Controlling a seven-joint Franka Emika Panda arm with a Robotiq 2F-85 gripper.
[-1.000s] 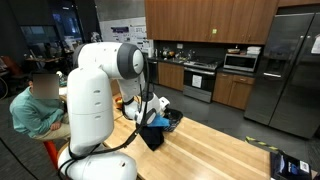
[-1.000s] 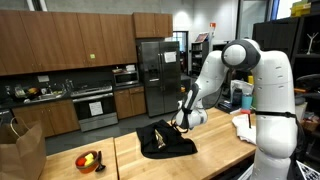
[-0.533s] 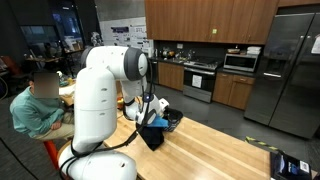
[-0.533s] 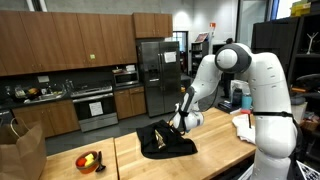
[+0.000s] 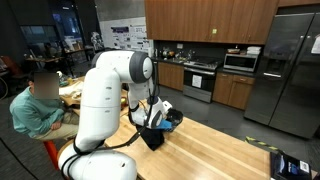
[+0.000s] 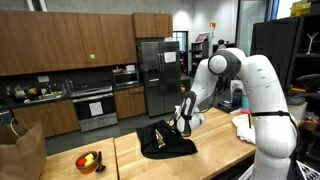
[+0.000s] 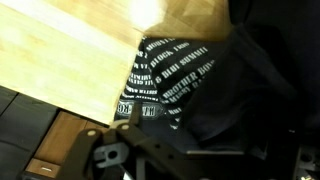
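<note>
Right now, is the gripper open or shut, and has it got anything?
Gripper: open, holding nothing, just above the black cloth.

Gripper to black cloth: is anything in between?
Nothing: in the wrist view the black cloth lies straight ahead of the open gripper, unobstructed.

In both exterior views, brown wooden cabinets (image 5: 200,15) run along the top of a dark kitchen wall. Beneath them is a stainless oven (image 5: 200,82), and a tall steel refrigerator (image 5: 290,70) stands beside them. A pale wood-plank desk (image 5: 215,150) fills the lower frame.
</note>
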